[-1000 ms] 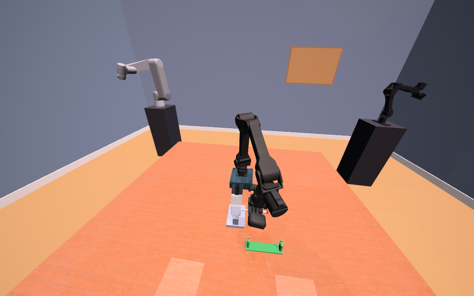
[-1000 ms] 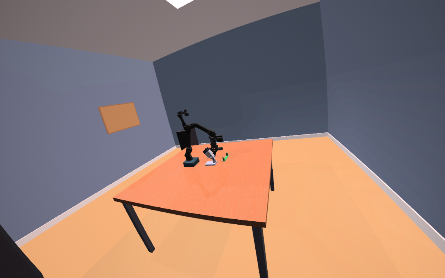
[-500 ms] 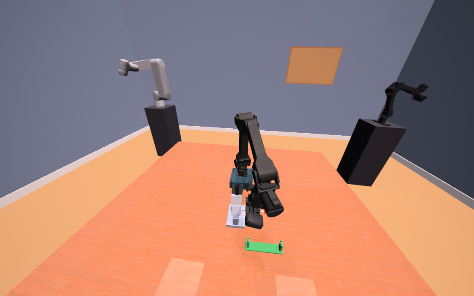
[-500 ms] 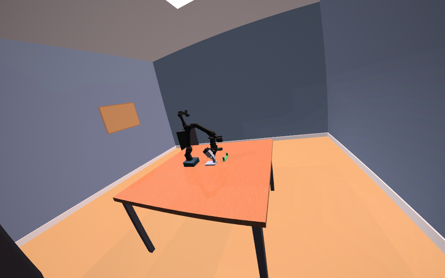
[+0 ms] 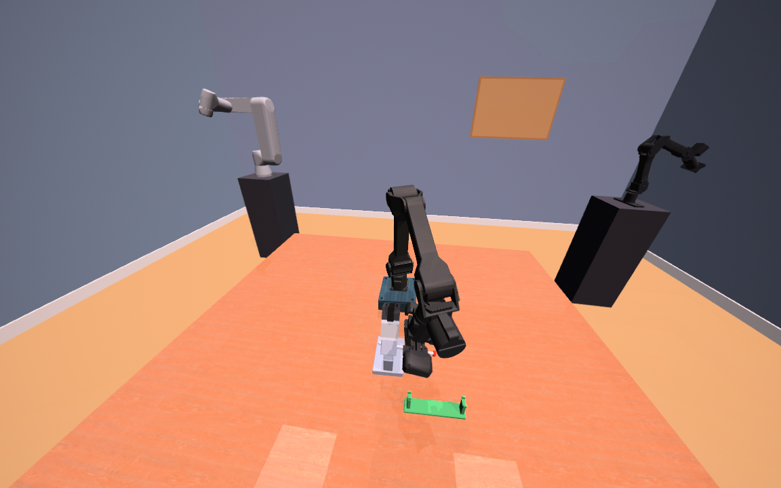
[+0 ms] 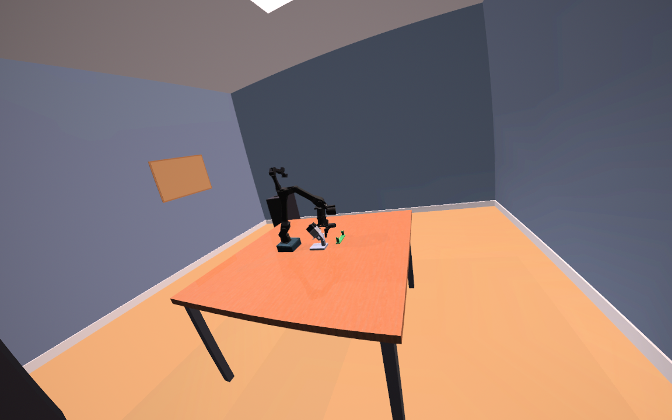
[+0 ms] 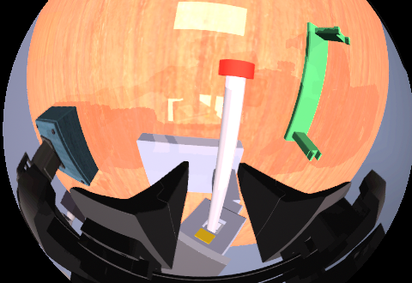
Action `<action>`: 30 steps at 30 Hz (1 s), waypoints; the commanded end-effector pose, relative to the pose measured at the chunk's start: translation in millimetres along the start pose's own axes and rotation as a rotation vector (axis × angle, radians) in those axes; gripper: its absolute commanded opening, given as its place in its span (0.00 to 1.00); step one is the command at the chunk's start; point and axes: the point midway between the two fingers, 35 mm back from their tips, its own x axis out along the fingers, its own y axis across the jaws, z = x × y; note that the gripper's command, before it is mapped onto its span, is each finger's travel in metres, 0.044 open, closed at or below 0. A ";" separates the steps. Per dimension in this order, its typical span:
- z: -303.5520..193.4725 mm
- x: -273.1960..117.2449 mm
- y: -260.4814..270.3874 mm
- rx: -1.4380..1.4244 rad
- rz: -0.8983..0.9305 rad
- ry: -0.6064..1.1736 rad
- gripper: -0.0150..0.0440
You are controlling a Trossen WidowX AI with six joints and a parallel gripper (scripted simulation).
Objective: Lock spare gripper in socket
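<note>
1. The fingers (image 5: pixel 417 358) stand part-spread, gripping nothing, either side of the pin (image 7: pixel 230 124), at the wrist view's lower centre.
2. Judgement: back off straight, without nudging the pin.

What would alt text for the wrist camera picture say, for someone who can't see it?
A white pin with a red head stands in a gray mount, between a gripper's parted black fingers; a green rack lies to the right.

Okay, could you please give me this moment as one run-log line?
black parallel-jaw gripper: open | white red-capped pin: between fingers, unheld, end in grey block's hole
</note>
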 end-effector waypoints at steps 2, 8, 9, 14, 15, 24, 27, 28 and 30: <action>0.4 -0.6 0.0 0.001 0.000 0.000 0.59; 6.0 -12.6 2.2 -0.001 0.007 0.002 0.59; 6.7 -14.0 3.0 -0.002 0.010 0.003 0.59; 11.3 -23.2 5.9 -0.006 0.019 0.008 0.59; 12.2 -25.1 6.4 -0.007 0.020 0.010 0.59; 19.9 -42.3 10.7 -0.014 0.033 0.021 0.59; 22.3 -48.3 12.0 -0.016 0.036 0.024 0.59; 23.1 -50.4 12.4 -0.016 0.037 0.026 0.59; 24.7 -54.5 13.2 -0.018 0.039 0.028 0.59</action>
